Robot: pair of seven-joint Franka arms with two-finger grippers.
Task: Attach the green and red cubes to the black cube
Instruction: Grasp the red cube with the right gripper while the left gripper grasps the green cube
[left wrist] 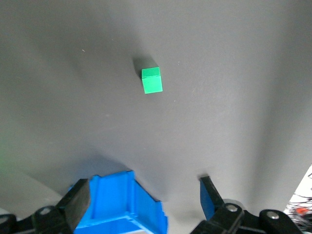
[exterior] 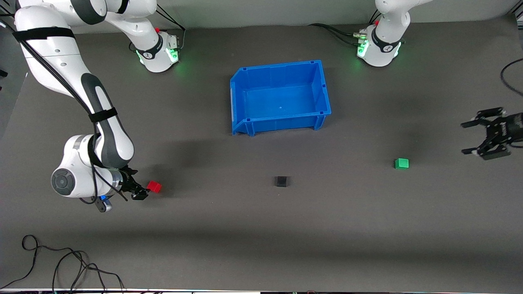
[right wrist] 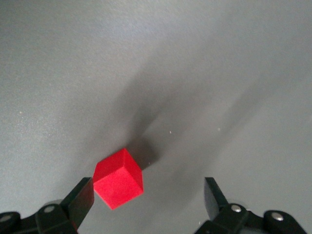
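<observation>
Low down, right claw (exterior: 141, 192) wide, red cube (exterior: 154, 186) beside one finger, left claw (exterior: 474, 136) wide, green cube (exterior: 401, 163) apart.

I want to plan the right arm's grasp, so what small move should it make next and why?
Probably shift the right gripper sideways to centre the red cube, then close. The fingers are open, and the cube sits close to one finger, not midway. The left gripper is moving, open and still away from the green cube.
</observation>
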